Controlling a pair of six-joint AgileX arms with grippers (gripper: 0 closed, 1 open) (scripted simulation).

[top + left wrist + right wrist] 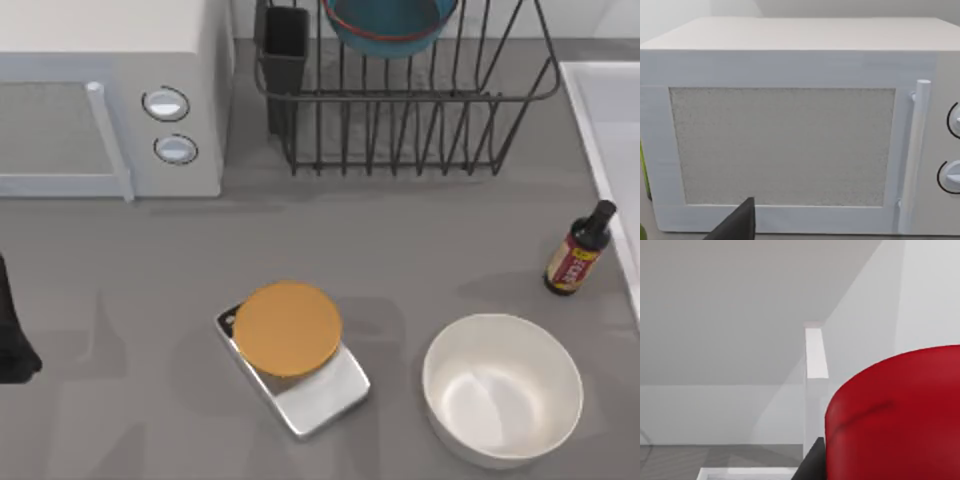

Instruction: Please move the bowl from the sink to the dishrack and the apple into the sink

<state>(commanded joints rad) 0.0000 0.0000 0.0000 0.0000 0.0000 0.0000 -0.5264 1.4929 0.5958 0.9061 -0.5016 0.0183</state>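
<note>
The teal-blue bowl (388, 25) with its reddish rim line rests in the black wire dishrack (400, 110) at the back of the table. The sink (590, 130) is a pale basin at the right edge. In the right wrist view the glossy red apple (900, 405) looms very close, pressed against one dark finger (812, 462) of my right gripper (875, 465), which is shut on it. A pale rim (750, 472) lies below it. My left arm (12, 335) is parked at the left edge, and one dark fingertip (737, 225) of it points at the microwave.
A white microwave (110, 100) fills the back left. A kitchen scale (300, 375) with an orange round top sits at the front centre, with a large white bowl (502, 390) to its right. A dark sauce bottle (578, 250) stands near the sink's rim.
</note>
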